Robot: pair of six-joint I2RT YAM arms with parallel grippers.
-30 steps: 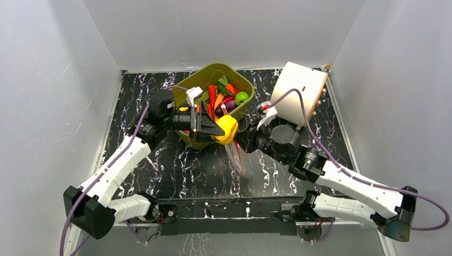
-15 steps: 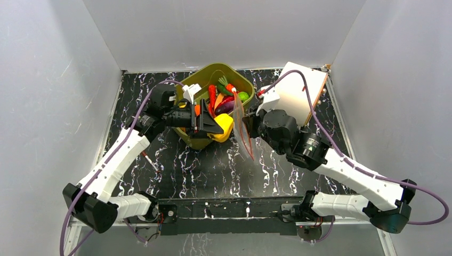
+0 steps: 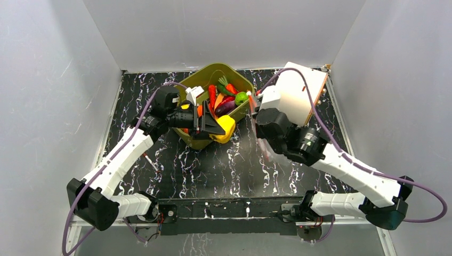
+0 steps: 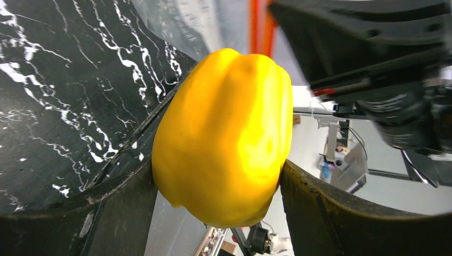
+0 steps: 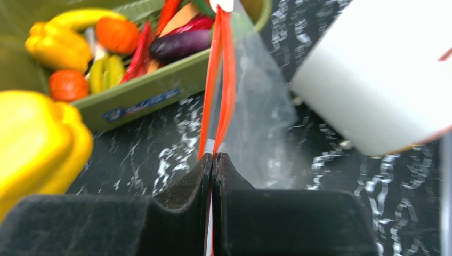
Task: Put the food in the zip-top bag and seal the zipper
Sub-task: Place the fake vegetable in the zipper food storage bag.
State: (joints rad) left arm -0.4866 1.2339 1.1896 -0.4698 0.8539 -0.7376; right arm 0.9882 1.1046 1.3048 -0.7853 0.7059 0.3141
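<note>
Black marbled tabletop [image 3: 213, 170] inside plain grey walls, with the olive-green tub [image 3: 205, 74] at the far middle holding most of the food [image 3: 226, 98]. My left gripper [image 3: 215, 126] has its jaws spread wide around the belly of the yellow pepper [image 4: 224, 138], a finger pad on either flank, hovering over the tub's near rim. I judge the pepper light, hard and glossy, so it could squirt out of a loose squeeze; the broad middle is the right place to hold it. My right gripper [image 5: 212, 160] is pinched fully closed on the zipper [image 5: 221, 69], and the zip-top bag [image 5: 256, 112] hangs from that strip, off the table, just right of the tub and near the white board [image 3: 298, 96]. The film looks thin, limp and slippery, so the strip is the only firm part worth gripping. Its two red lips lie almost together, which I reckon leaves too narrow a mouth for the pepper. The left arm reaches forward with a bent elbow, wrist turned right. The right arm stretches forward and inward, its wrist facing the pepper.
</note>
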